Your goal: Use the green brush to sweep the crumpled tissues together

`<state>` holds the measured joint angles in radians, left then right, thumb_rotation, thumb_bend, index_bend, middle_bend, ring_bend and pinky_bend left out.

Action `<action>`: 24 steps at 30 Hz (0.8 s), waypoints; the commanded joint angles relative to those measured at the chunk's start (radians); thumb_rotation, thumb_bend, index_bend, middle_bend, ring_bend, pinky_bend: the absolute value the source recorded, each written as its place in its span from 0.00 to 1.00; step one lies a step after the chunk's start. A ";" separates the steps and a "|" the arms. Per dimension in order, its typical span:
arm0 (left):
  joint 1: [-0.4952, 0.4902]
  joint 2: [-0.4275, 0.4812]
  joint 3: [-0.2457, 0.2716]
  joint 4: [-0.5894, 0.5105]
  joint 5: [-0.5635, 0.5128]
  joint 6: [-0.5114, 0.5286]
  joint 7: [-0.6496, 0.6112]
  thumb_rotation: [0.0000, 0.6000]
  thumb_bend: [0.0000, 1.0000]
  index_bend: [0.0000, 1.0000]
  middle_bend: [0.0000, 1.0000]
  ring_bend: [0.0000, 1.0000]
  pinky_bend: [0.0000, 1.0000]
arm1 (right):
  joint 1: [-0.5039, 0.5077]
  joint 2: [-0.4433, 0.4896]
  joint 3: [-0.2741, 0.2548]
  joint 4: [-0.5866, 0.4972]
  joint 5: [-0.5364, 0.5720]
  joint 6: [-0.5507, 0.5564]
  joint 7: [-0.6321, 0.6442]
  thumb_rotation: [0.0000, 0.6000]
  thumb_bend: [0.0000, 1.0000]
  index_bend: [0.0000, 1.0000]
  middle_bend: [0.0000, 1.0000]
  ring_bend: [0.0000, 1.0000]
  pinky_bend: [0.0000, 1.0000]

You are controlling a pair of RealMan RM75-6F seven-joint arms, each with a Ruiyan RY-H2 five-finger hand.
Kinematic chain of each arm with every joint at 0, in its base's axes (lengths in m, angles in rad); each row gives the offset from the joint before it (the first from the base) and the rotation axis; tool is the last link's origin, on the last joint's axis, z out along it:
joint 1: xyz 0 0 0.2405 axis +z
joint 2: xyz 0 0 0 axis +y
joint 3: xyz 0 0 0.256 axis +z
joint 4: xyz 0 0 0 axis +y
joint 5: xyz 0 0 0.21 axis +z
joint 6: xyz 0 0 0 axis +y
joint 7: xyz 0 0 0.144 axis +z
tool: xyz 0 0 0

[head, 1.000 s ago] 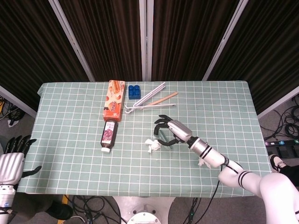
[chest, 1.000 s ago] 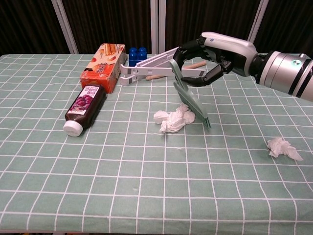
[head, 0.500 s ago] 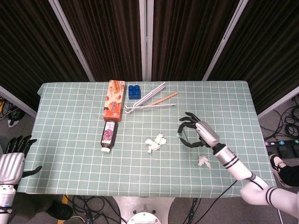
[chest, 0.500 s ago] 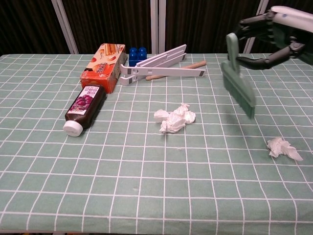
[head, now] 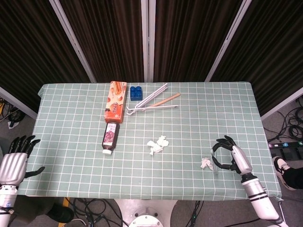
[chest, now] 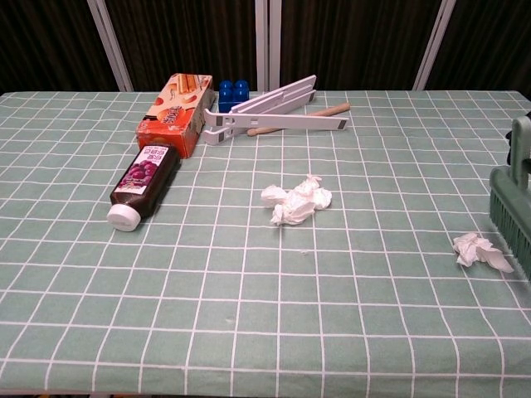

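My right hand grips the green brush near the table's right front edge. In the chest view only the brush shows, at the right border, its bristles pointing down just right of a small crumpled tissue. A larger clump of crumpled tissue lies at the table's middle, well left of the brush. My left hand hangs off the table's left front corner, fingers spread, holding nothing.
At the back left lie an orange snack box, a dark juice bottle on its side, blue blocks, and a white folding rack with a wooden stick. The green checked cloth covers the table.
My right hand carried the brush from beside the central tissue clump rightward and toward the front edge, ending just right of the small tissue. The left hand barely moved.
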<state>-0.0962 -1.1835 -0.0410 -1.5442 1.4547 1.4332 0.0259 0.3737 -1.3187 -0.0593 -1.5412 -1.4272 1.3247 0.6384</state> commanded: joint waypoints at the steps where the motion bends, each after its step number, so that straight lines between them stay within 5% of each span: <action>1: 0.003 0.001 0.001 0.000 -0.001 0.002 -0.002 1.00 0.08 0.17 0.09 0.03 0.02 | 0.000 -0.051 0.030 0.010 0.008 -0.016 -0.041 1.00 0.43 0.64 0.53 0.19 0.04; 24: 0.017 0.003 0.010 0.007 0.000 0.014 -0.025 1.00 0.08 0.17 0.09 0.03 0.02 | 0.179 -0.442 0.261 0.151 0.051 -0.155 -0.223 1.00 0.42 0.64 0.51 0.18 0.00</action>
<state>-0.0790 -1.1805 -0.0314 -1.5380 1.4550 1.4474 0.0021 0.5425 -1.7478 0.1905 -1.3985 -1.3828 1.1756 0.4268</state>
